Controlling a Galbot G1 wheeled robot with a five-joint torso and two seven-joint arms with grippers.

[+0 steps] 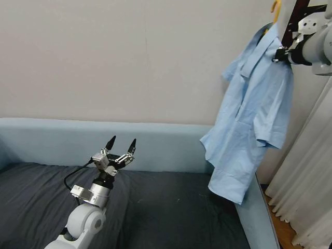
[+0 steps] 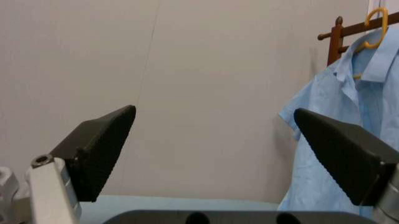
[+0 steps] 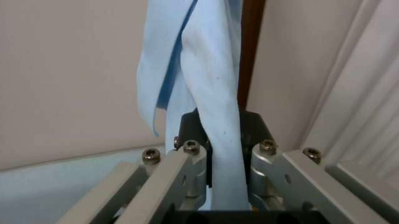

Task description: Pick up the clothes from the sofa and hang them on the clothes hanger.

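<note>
I found the right gripper (image 1: pixel 282 53) clenched on the blue shirt (image 1: pixel 254 119) beside the wooden stand (image 1: pixel 291 21), apparently steadying it on its yellow hanger (image 1: pixel 275 8); left gripper (image 1: pixel 122 149) idled released, well below the stand.

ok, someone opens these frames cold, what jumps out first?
The light blue shirt draped at the upper right of the head view, on a yellow hanger at the wooden rack, with the right gripper shut on it near the collar. Next, the left gripper, open and pointing up over the dark sofa seat at lower left.
</note>
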